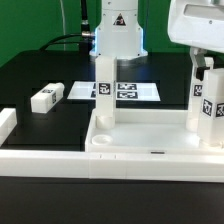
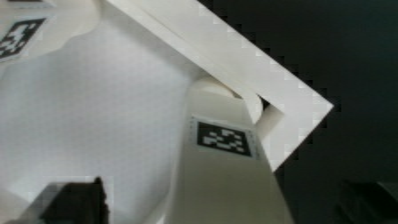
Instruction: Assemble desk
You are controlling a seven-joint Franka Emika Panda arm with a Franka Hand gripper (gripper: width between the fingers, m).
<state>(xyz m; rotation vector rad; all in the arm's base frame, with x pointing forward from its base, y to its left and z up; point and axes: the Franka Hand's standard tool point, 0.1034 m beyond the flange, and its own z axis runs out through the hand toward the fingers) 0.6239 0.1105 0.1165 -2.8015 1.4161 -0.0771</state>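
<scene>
One short, square-section white plastic leg [image 1: 200, 100] bearing a black-and-white tag stands upright in a corner socket of the white, raised-rim rectangular plastic desk panel [image 1: 150, 140]. It is at the exterior view's right, directly beneath the robot's white two-finger gripper [image 1: 204, 62]. The jaws are spread: in the wrist view a dark fingertip [image 2: 75, 203] sits clear of the leg. A second leg [image 1: 103, 88] stands upright at the panel's corner on the exterior view's left. A third leg [image 1: 45, 97] lies loose on the black table [image 1: 40, 70], near the marker board [image 1: 148, 90].
</scene>
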